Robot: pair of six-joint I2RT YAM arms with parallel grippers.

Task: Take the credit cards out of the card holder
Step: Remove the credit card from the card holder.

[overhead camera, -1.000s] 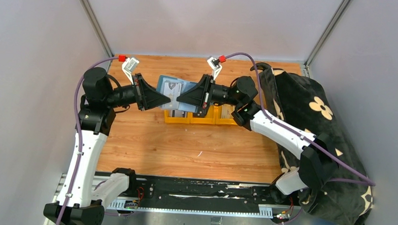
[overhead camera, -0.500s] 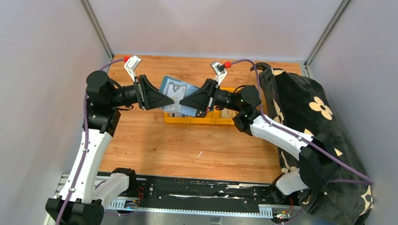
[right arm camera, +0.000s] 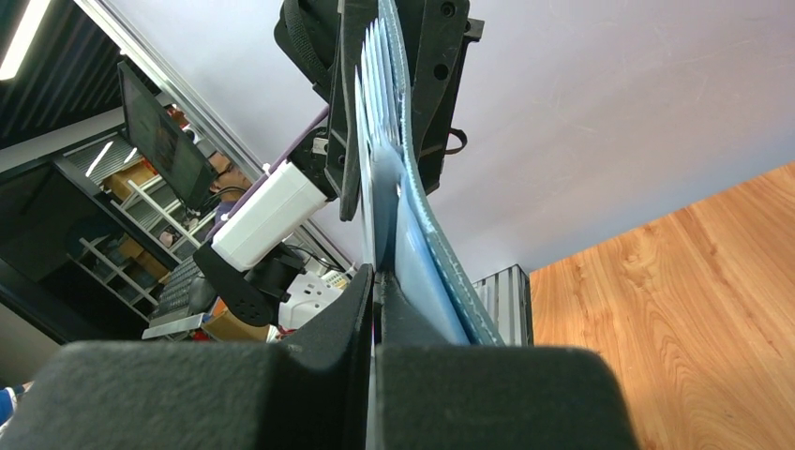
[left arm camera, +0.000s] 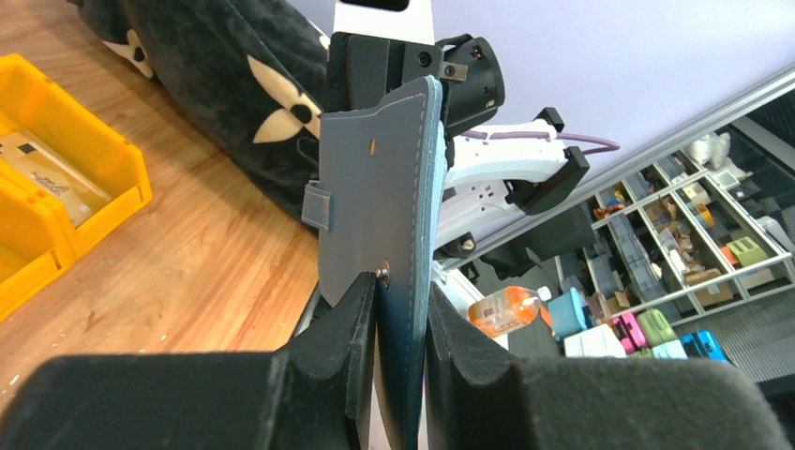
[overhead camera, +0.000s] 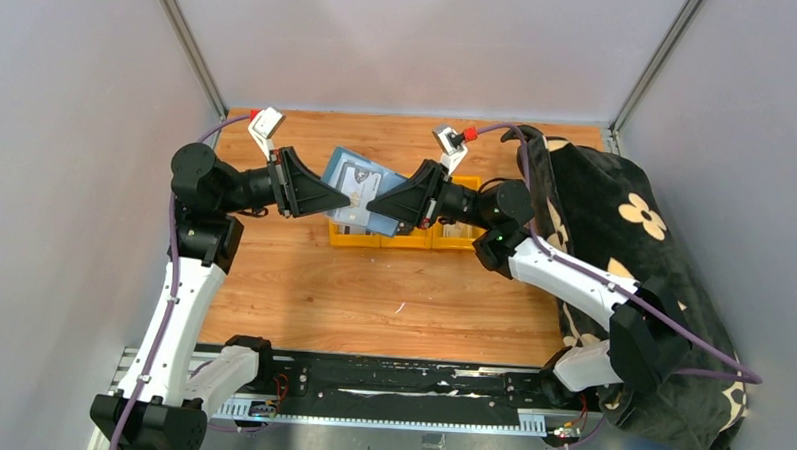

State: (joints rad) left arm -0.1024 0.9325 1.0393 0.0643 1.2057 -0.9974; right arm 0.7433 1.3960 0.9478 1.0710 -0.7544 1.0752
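Slate-blue card holder (left arm camera: 370, 197) is clamped in the left fingers (left arm camera: 342, 323). Its pale credit cards (right arm camera: 373, 159) are pinched by the closed right fingers (right arm camera: 342, 314)

The card holder (left arm camera: 370, 206) is slate-blue, with pale stitching along its edge and a paler, shiny blue-grey panel. The credit cards (right arm camera: 372, 112) look pale blue-white. The left end effector (left arm camera: 398, 305) and the right end effector (right arm camera: 375, 286) are both matt black. The bins (overhead camera: 414, 238) are bright yellow and the bench (overhead camera: 372, 294) is warm orange woodgrain. The cloth (overhead camera: 614, 233) is black with cream flowers. The cable (left arm camera: 562, 137) is purple.
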